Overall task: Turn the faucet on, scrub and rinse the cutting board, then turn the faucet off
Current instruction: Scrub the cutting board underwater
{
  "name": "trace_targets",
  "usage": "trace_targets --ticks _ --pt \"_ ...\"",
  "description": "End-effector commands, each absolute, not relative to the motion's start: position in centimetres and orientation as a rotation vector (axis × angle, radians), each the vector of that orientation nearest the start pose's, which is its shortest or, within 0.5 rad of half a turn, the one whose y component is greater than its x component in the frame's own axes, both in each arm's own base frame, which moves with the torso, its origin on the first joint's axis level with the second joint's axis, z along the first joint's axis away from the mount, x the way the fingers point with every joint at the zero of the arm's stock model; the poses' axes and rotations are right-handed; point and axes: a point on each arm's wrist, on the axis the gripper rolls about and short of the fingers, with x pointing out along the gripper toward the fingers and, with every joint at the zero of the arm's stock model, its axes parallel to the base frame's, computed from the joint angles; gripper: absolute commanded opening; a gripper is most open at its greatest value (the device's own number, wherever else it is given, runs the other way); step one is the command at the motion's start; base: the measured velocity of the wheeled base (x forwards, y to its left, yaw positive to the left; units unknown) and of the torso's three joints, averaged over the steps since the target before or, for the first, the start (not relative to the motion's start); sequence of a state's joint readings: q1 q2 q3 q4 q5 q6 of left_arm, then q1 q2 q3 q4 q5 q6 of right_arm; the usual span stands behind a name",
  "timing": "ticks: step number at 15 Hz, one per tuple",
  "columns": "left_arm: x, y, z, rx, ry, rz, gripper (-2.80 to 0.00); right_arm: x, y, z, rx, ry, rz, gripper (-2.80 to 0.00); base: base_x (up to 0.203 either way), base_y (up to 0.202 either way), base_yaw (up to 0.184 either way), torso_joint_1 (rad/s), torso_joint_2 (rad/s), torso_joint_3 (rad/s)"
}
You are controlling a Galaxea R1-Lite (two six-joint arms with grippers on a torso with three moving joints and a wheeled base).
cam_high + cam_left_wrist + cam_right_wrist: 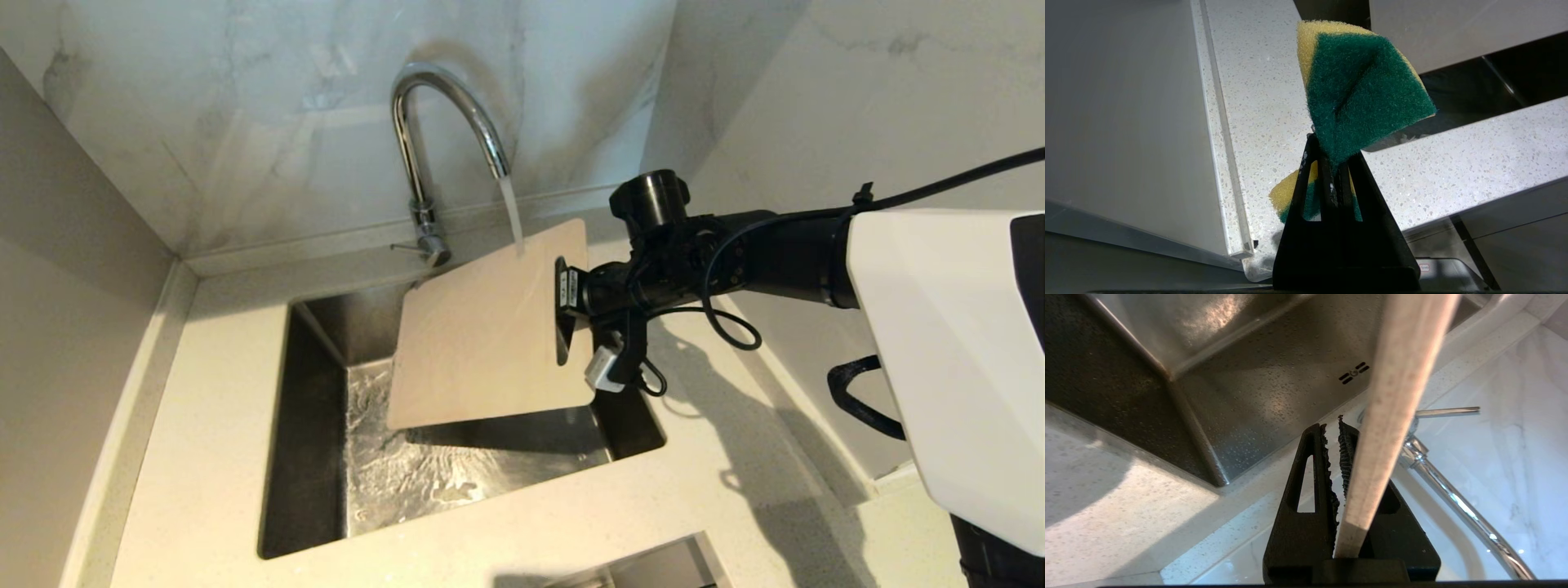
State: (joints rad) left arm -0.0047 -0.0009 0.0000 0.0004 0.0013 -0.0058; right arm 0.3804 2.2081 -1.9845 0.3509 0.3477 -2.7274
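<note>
Water runs from the faucet [445, 147] in a thin stream onto the upper edge of the cutting board [482, 327]. Board held tilted over the sink [310, 457], its high end toward the back wall, low end above the basin's middle; sink floor wet and rippled. Right gripper [563, 310] clamped on the board's right-hand edge, arm reaching in from the right over the counter [204, 425]. In the right wrist view the board's edge [1388, 416] sits between the closed fingers [1314, 473], faucet lever [1447, 412] beyond it. Left gripper [1331, 171] pinched shut on a green-and-yellow sponge [1359, 90], hanging over the speckled counter [1257, 81] beside the sink rim.
</note>
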Motion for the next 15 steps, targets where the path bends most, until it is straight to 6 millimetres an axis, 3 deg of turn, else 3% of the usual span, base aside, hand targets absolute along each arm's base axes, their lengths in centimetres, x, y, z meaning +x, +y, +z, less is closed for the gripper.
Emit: trace_targets --ticks 1,9,11,15 --pt "-2.3 0.0 7.5 -0.006 0.0 -0.003 -2.8 41.6 17.5 21.9 -2.492 -0.791 0.985 -2.8 0.0 0.0 0.0 0.0 0.0 0.0" --pt "-2.3 0.0 7.5 -0.006 0.0 -0.003 -2.8 41.0 17.8 21.4 -2.443 -0.812 1.085 -2.8 0.0 0.0 0.0 0.0 0.0 0.0" --pt "-2.3 0.0 7.5 -0.006 0.0 -0.003 -2.8 39.7 19.0 21.3 -2.427 -0.844 1.171 -2.8 0.0 0.0 0.0 0.0 0.0 0.0" --pt "-2.3 0.0 7.6 0.007 0.001 0.002 -2.8 37.6 21.2 23.0 -2.414 -0.938 1.149 -2.8 0.0 0.0 0.0 0.0 0.0 0.0"
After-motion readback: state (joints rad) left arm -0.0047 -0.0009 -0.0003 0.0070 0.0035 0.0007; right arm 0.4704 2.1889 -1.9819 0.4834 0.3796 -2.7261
